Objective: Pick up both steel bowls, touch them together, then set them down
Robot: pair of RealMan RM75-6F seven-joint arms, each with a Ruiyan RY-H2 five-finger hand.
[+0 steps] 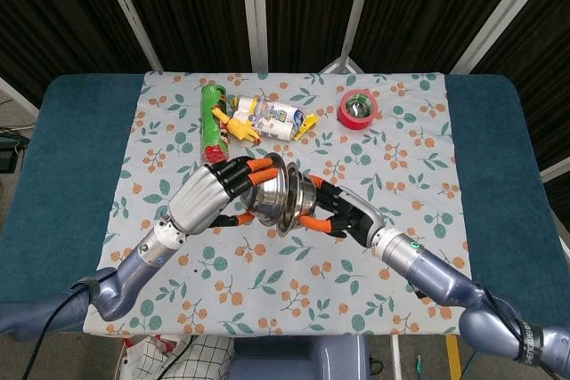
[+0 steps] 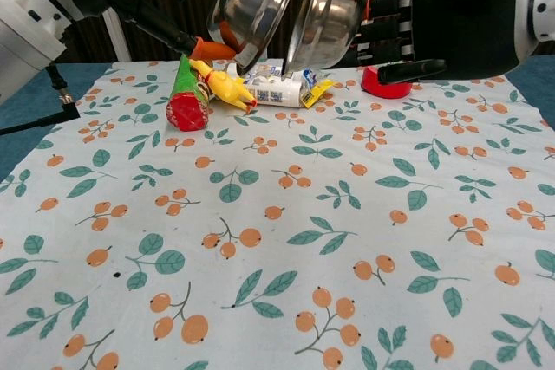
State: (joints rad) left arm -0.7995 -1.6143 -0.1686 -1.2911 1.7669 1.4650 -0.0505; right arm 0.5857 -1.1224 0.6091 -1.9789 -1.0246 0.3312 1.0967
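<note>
Above the bench's middle, our left hand (image 1: 207, 199) grasps one steel bowl (image 1: 270, 195) and our right hand (image 1: 343, 214) grasps the other steel bowl (image 2: 325, 8), rims apparently touching.

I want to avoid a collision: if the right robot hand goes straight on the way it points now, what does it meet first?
Most likely the left bowl: the right robot hand holds the right bowl against or very near it, with the left robot hand behind.
</note>
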